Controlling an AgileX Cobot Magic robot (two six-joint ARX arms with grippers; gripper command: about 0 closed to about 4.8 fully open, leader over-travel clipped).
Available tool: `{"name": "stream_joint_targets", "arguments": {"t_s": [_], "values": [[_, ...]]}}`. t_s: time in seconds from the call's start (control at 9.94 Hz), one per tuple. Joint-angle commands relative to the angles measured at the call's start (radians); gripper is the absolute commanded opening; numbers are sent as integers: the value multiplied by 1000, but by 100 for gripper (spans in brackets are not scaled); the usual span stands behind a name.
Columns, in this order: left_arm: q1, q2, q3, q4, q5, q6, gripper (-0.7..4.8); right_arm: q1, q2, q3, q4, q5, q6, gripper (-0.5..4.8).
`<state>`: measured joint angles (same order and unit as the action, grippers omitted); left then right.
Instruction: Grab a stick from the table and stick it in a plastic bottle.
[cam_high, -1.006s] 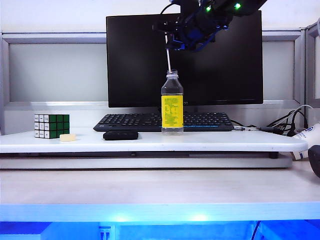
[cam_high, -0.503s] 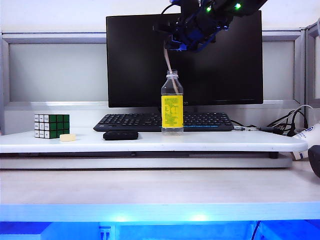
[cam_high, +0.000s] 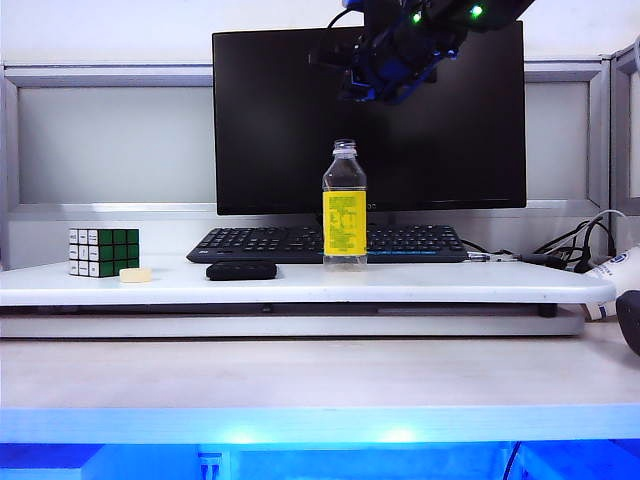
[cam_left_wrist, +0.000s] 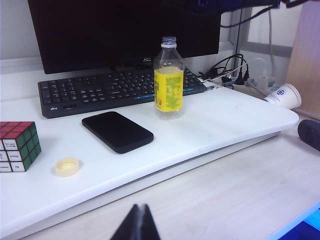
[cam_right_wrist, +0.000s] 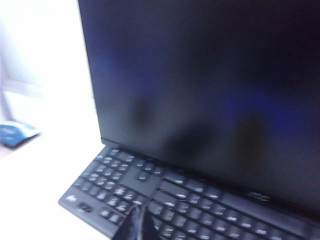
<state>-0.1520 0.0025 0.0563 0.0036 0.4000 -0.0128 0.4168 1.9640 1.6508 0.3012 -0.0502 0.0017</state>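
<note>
R claw (cam_high: 362, 88) is hanging high above the plastic bottle (cam_high: 344, 205), in front of the monitor (cam_high: 270, 130), w/ its fingers pressed together and pinching nothing. In the right wrist view the dark fingertips are meeting over the keyboard (cam_right_wrist: 165, 197), pic blurred. L claw (cam_left_wrist: 138, 223) is sitting low over the tabletop (cam_left_wrist: 240, 190), well apart from the bottle, tips pressed together, empty too.

Bottle is standing upright on the raised white shelf board (cam_high: 450, 283), just in front of the keyboard, cap off. Stick isn't showing above the neck; a pale streak inside the clear upper part could be it, but can't tell for sure.

Also sitting on the shelf: Rubik's cube (cam_high: 103, 251) at far L, 1 small cream cap (cam_left_wrist: 67, 166) beside it, black phone (cam_left_wrist: 117, 131) lying flat between cube and bottle. Paper cup (cam_left_wrist: 283, 95) is lying on its side at the R end.
</note>
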Motion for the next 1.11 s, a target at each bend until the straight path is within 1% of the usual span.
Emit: {"name": "stream_joint_targets", "arguments": {"t_s": [0.1, 0.2, 0.5, 0.6, 0.7, 0.8, 0.91, 1.01, 1.11], "values": [[1, 1, 1, 2, -31, 5, -6, 3, -83, 7, -2, 58, -33, -6], [1, 1, 1, -2, -76, 5, -6, -6, -132, 7, -74, 76, -32, -6], [1, 0, 1, -3, -141, 5, -6, -18, -184, 6, -190, 76, -34, -6], [1, 0, 1, -5, -199, 5, -6, -22, -221, -10, -224, 76, -38, -6], [1, 0, 1, -13, -256, 5, -6, -34, -256, -45, -222, 77, -37, -6], [1, 0, 1, -38, -351, 5, -6, -45, -328, -142, -213, 82, -29, -6], [1, 0, 1, -66, -400, 5, -6, -68, -402, -251, -193, 85, -25, -6], [2, 1, 1, -89, -413, 6, -6, -87, -481, -364, -160, 86, -23, -6], [2, 1, 1, -114, -415, 30, -6, -109, -553, -460, -144, 88, -7, -6]]}}
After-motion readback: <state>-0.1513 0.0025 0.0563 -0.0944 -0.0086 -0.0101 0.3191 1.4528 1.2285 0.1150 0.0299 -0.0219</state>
